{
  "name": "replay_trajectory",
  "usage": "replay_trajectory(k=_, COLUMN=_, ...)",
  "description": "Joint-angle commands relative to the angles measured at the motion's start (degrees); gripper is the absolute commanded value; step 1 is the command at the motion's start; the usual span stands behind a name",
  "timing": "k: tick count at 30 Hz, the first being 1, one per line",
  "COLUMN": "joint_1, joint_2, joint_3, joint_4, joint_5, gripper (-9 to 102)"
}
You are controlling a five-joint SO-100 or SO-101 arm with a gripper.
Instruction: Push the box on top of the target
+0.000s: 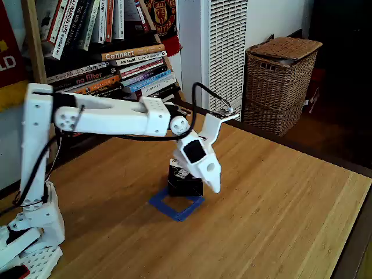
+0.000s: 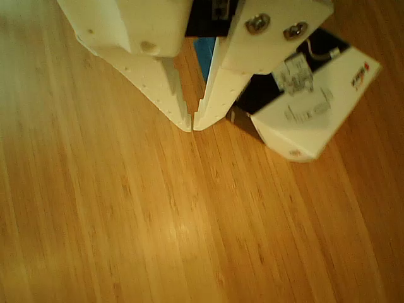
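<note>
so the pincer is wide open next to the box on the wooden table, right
Not quite: the pincer is shut, not wide open. The other view shows its two white fingertips meeting with no gap. The rest holds: it sits next to the box on the wooden table.
</note>
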State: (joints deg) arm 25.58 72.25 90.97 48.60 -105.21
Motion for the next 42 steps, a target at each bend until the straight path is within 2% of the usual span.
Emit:
replay_trajectory(k=1, joint_1=0.97, joint_2=5.10, joint_3=1.85, joint_4=3.60, joint_5=-1.58, gripper=0)
replay_trajectory(k=7, joint_1=1.14, joint_2=6.86, joint_3=3.52, joint_4=5.10, joint_5=-4.04, gripper=0)
replay_trajectory(k=10, joint_1=1.05, joint_2=7.65, joint_3=3.52, joint_4=2.20, joint_5=-4.66, gripper=0)
replay_trajectory(k=16, joint_1=1.49, joint_2=11.43, joint_3=6.42, joint_4=-9.67, joint_5=-2.99, gripper=0)
replay_trajectory(k=23, joint_1=-0.44, joint_2=7.03, joint_3=2.72, joint_4=-10.99, joint_5=-1.41, gripper=0)
replay_trajectory(k=35, joint_1=-2.81, joint_2=1.23, joint_3=-4.22, joint_4=-2.99, joint_5=-1.58, gripper=0)
replay_trajectory(k=42, joint_1=-2.81, joint_2=1.58, joint_3=-4.83, joint_4=4.57, joint_5=-3.25, gripper=0)
